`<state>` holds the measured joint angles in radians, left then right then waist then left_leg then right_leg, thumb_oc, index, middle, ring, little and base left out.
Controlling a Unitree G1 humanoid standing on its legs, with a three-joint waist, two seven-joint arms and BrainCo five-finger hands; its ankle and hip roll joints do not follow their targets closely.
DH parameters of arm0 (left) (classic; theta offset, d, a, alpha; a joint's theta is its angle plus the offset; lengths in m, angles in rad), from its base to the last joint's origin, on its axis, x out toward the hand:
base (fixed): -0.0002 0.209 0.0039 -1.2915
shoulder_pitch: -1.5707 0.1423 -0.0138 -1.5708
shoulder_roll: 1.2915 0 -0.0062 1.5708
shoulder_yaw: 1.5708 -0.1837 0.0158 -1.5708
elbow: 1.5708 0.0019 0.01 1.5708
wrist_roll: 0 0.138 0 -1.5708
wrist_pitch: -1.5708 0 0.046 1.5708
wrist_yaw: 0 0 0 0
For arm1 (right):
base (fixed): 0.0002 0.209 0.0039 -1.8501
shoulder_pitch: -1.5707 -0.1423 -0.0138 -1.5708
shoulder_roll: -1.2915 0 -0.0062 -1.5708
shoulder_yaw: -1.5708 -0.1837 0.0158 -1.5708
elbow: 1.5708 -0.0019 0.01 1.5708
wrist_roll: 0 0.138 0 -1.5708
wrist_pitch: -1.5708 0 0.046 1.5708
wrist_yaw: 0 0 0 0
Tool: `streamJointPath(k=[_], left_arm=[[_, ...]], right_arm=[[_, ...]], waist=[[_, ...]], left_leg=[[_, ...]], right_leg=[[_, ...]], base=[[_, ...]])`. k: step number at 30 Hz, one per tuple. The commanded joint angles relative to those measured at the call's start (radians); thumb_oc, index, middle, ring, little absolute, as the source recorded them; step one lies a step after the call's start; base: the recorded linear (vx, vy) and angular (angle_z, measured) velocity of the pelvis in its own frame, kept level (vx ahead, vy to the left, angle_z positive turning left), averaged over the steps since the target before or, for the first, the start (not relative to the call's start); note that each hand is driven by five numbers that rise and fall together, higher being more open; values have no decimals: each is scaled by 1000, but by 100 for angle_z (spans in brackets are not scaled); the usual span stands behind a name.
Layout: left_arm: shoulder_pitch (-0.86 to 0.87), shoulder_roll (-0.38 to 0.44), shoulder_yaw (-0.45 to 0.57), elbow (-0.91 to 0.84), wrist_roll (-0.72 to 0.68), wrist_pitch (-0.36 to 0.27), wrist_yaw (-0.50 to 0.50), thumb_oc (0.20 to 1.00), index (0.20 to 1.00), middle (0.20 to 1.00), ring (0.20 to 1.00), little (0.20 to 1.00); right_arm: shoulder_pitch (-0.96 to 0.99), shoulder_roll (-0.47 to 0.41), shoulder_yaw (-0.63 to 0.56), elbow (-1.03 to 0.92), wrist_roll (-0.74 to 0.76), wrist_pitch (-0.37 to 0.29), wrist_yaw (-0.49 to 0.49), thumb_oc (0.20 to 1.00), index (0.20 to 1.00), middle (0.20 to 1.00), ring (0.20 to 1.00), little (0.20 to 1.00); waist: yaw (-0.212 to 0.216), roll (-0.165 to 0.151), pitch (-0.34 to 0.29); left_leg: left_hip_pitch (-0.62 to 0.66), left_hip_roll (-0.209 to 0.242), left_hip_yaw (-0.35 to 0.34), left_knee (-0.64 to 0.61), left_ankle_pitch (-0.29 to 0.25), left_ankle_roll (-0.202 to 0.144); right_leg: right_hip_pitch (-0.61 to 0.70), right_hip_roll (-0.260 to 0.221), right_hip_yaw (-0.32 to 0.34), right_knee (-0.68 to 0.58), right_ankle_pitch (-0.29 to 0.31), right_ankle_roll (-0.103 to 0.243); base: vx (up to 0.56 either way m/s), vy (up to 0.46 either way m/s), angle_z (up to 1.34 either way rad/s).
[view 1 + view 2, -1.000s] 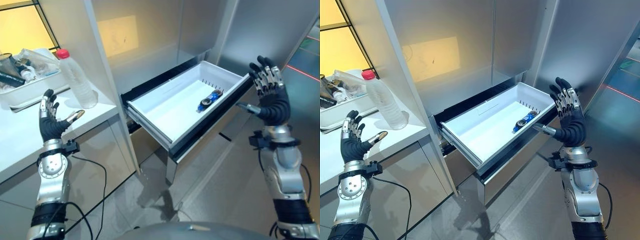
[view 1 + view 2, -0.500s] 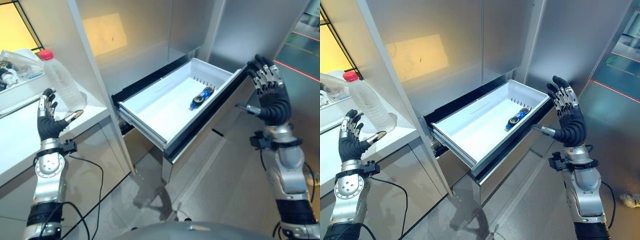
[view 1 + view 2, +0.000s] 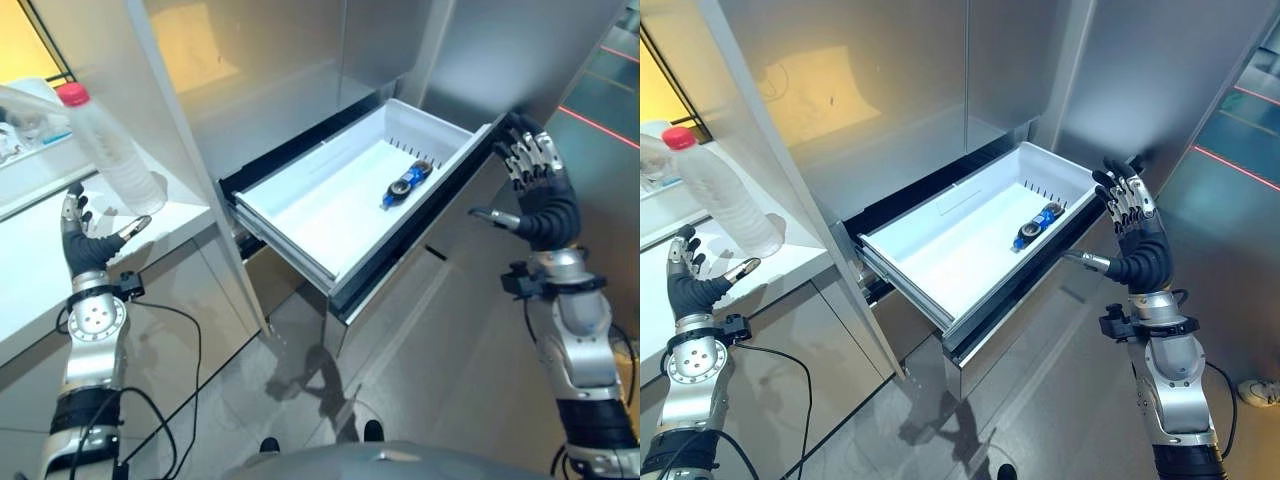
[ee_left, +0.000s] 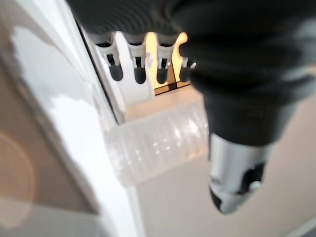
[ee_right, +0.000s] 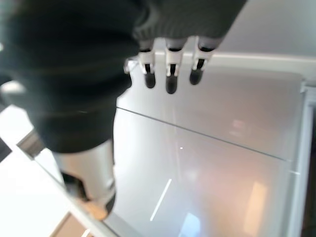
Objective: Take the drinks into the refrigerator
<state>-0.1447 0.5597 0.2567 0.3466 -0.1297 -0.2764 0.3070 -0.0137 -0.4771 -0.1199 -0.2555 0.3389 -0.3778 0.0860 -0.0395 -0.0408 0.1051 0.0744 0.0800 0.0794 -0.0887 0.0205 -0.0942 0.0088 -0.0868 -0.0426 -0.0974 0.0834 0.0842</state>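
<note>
Head views: a white refrigerator drawer point(image 3: 300, 215) stands pulled out from the steel-fronted cabinet, and a small blue object lies on the drawer floor, toward the far right corner. A clear plastic bottle point(image 3: 110, 150) with a red cap point(image 3: 72, 95) stands upright near the edge of the white bench point(image 3: 40, 270), to the left of the drawer and separated from it by a vertical white panel point(image 3: 175, 140).

The left hand point(image 3: 85, 245) is raised beside the bench edge, just below and near the bottle but apart from it; its fingers are straight and spread, thumb out, holding nothing. The right hand point(image 3: 1135, 240) is raised at the right front corner of the drawer, fingers point(image 3: 1120, 195) straight and close together, very near the drawer rim; contact cannot be told.

Left wrist view: the ribbed lower body of the bottle point(image 4: 158, 145) appears past the relaxed fingers point(image 4: 139, 69), next to the white panel edge, with the thumb point(image 4: 237, 182) apart from it. Right wrist view: the fingers point(image 5: 170, 74) extend straight over a grey, reflective steel surface point(image 5: 222, 163), empty.

In the right eye view a shoe point(image 3: 1258, 392) shows on the floor at the right edge.
</note>
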Motion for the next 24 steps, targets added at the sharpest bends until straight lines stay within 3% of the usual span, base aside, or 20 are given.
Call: streamJointPath(k=[1, 6, 12, 24], left_arm=[[-175, 92, -16, 58, 43, -25, 16, 1000, 1000, 1000, 1000, 1000], [-276, 108, -84, 92, 47, -3, -5, 1000, 1000, 1000, 1000, 1000], [-370, 93, -143, 113, -7, -21, -14, 1000, 1000, 1000, 1000, 1000], [-409, 28, -182, 87, -62, -52, -13, 1000, 1000, 1000, 1000, 1000]], right_arm=[[-42, -22, -77, -26, -4, -22, 3, 1000, 1000, 1000, 1000, 1000], [-37, -34, -86, -33, -3, -18, 6, 1000, 1000, 1000, 1000, 1000], [-61, -47, -85, -35, 3, -22, 5, 1000, 1000, 1000, 1000, 1000], [-106, -41, -69, -20, 8, -40, -3, 1000, 1000, 1000, 1000, 1000]], waist=[[-21, -32, 34], [-37, -35, 39], [-53, -40, 62], [-68, -55, 91]], left_leg=[[-31, -113, -32, 199, -209, 115], [-32, -110, -47, 177, -198, 113], [-44, -96, -58, 149, -173, 106], [-64, -57, -80, 89, -121, 89]], right_leg=[[98, 15, -69, 36, -131, 0], [83, 24, -77, 51, -144, -5], [39, 38, -83, 80, -151, -13], [-47, 80, -88, 133, -170, -35]], base=[[0, 0, 0], [20, -22, 4], [-7, -48, 10], [-12, -64, 5]])
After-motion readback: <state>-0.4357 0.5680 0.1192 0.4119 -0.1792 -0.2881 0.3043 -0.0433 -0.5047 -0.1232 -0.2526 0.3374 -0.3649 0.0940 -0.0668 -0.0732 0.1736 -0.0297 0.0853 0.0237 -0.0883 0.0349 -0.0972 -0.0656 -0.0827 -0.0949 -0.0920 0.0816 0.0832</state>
